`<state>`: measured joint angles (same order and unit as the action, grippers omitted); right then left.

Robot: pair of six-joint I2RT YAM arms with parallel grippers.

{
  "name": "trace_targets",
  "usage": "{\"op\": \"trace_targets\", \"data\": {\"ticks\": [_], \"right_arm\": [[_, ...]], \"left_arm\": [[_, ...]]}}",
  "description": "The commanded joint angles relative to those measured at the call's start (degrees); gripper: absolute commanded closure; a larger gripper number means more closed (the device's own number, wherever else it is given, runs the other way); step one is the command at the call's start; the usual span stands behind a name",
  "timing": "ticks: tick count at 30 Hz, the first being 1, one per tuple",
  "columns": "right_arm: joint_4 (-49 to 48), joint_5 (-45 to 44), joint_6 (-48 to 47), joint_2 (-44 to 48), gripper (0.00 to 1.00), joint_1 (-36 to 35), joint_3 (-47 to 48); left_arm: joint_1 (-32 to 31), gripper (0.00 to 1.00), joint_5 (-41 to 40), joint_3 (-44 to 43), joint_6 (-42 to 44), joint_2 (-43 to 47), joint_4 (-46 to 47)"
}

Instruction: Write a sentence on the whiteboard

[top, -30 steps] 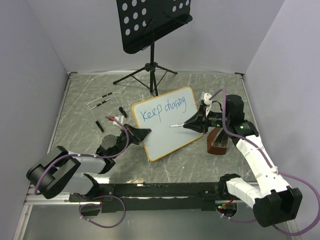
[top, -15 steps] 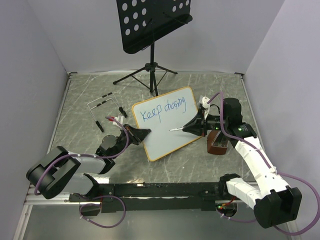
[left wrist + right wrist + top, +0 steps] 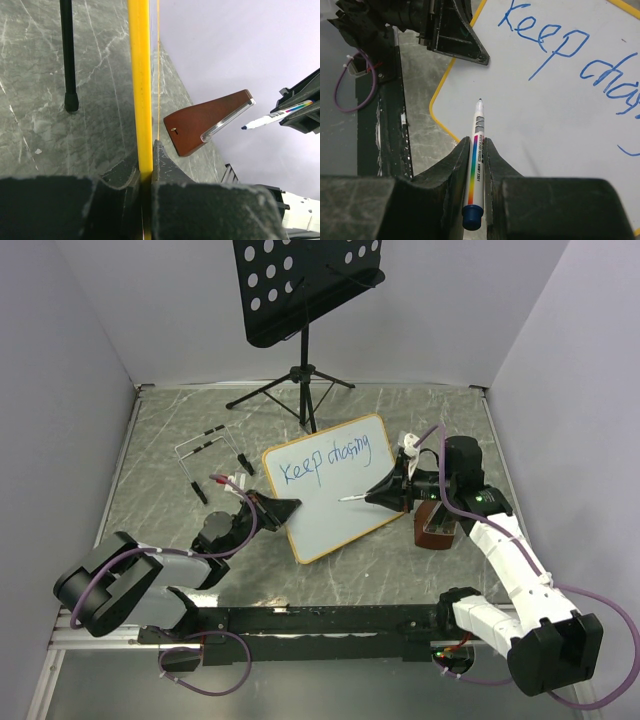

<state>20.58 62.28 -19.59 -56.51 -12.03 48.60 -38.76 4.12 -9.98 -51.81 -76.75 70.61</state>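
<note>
The whiteboard [image 3: 335,490], white with a thin orange frame, stands tilted at the table's middle. Blue lettering [image 3: 327,459] on its upper part reads "Keep chasing" in one line; the right wrist view shows the lettering [image 3: 555,47] too. My left gripper [image 3: 283,508] is shut on the board's left edge, seen as a yellow strip [image 3: 140,90] between the jaws. My right gripper [image 3: 385,490] is shut on a white marker [image 3: 476,150] with a rainbow stripe. The marker tip [image 3: 343,498] hovers over the blank lower part of the board [image 3: 530,125].
A black perforated music stand [image 3: 300,280] on a tripod stands at the back. A brown wedge-shaped object [image 3: 437,524] lies under my right arm and shows in the left wrist view [image 3: 205,122]. A wire rack and small clips [image 3: 205,455] lie at the left.
My right gripper held the marker almost still over the board's blank lower part. The left gripper kept hold of the board.
</note>
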Motion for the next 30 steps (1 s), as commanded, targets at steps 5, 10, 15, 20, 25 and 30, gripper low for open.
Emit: {"op": "trace_targets", "data": {"ticks": [5,10,15,20,25,30], "right_arm": [[-3.79,-2.77,0.26,-0.35,1.0,-0.36,-0.17],[-5.37,-9.09,0.17,-2.1,1.0,-2.64,0.79],[-9.76,-16.56,0.08,-3.78,1.0,-6.07,1.58],[-11.0,-18.51,-0.35,-5.71,1.0,-8.88,2.47],[-12.93,-23.07,-1.85,-4.92,1.0,-14.15,0.62],[-12.75,-27.91,-1.5,-5.89,1.0,-16.36,1.68]], "left_arm": [[-0.61,0.99,1.15,0.4,1.28,-0.5,4.54],[-0.61,0.99,1.07,-0.3,-0.21,-0.59,2.7],[-0.61,0.99,0.63,-0.92,-1.45,-0.16,1.38],[-0.7,0.99,0.8,-1.18,-3.82,0.55,-0.56],[-0.96,0.99,0.98,-1.89,-3.65,0.29,-0.82],[-0.88,0.99,0.8,-2.41,-4.88,-0.51,0.67]]}}
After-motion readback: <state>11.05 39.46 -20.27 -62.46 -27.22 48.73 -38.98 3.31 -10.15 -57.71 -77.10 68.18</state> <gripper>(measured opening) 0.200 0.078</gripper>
